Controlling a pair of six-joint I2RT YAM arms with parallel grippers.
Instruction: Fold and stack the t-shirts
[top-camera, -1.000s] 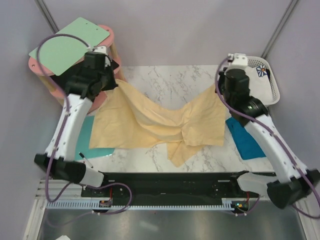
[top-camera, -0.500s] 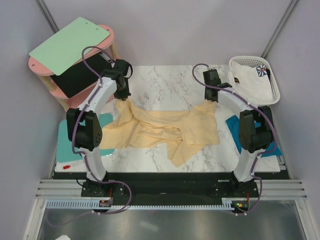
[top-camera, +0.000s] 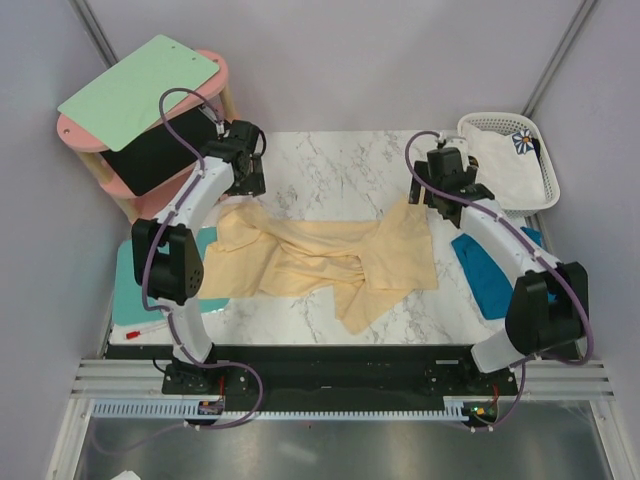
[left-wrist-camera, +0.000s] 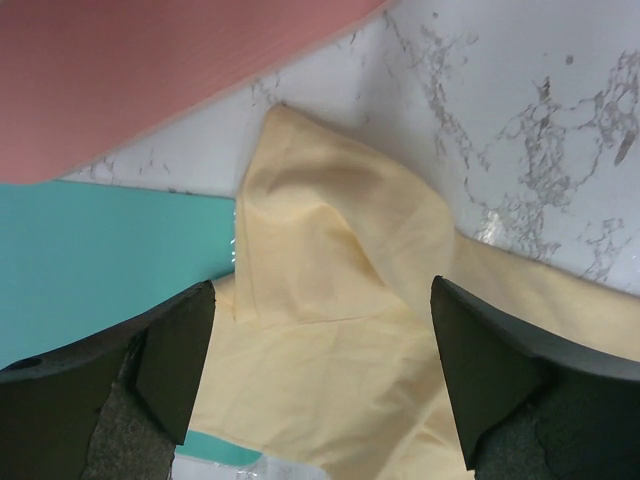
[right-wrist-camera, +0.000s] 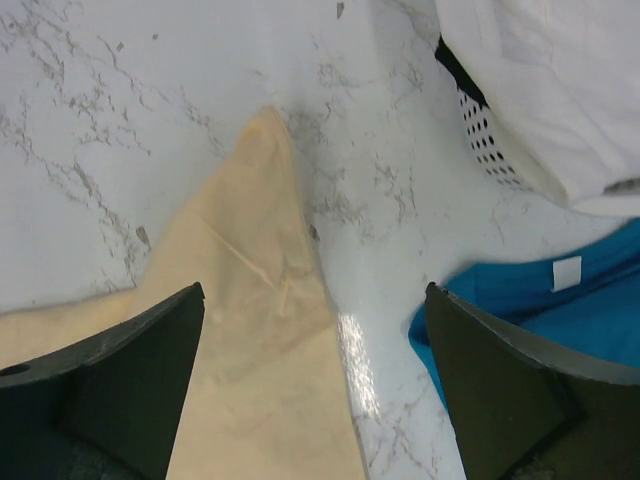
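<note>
Left tool (left-wrist-camera: 320, 335): jaws spread wide, gripping nothing; hovering just above the far-left corner of the yellow shirt (top-camera: 320, 260), a small raised peak of cloth below the gap.
Right tool (right-wrist-camera: 312, 335): equally wide and empty; poised over the far-right corner, a flat point of cloth on the table (top-camera: 340, 165).
Yellow shirt: mid-table, stretched left to right between the two tools; far edge fairly straight, middle and near part bunched in folds, one flap trailing toward the near edge; left end lapping onto the board (top-camera: 135, 285).
Why so: probably drawn out by its two far corners to flatten it for folding; judging by the wrinkles, more smoothing needed and no fold made yet.
Teal shirt (top-camera: 492, 285): on the table at the right, just beside the yellow one without touching; seemingly waiting its turn.
White shirt (top-camera: 505, 160): heaped in the basket (top-camera: 548, 185) at the far-right corner, not yet taken up.
Board: flat at the table's left edge, near the pink stool (top-camera: 222, 70).
Hidden: part of the teal shirt under the right arm; much of the board under cloth and left arm; sleeves and collar of the yellow shirt lost in the crumple; face up or face down, impossible to tell.
</note>
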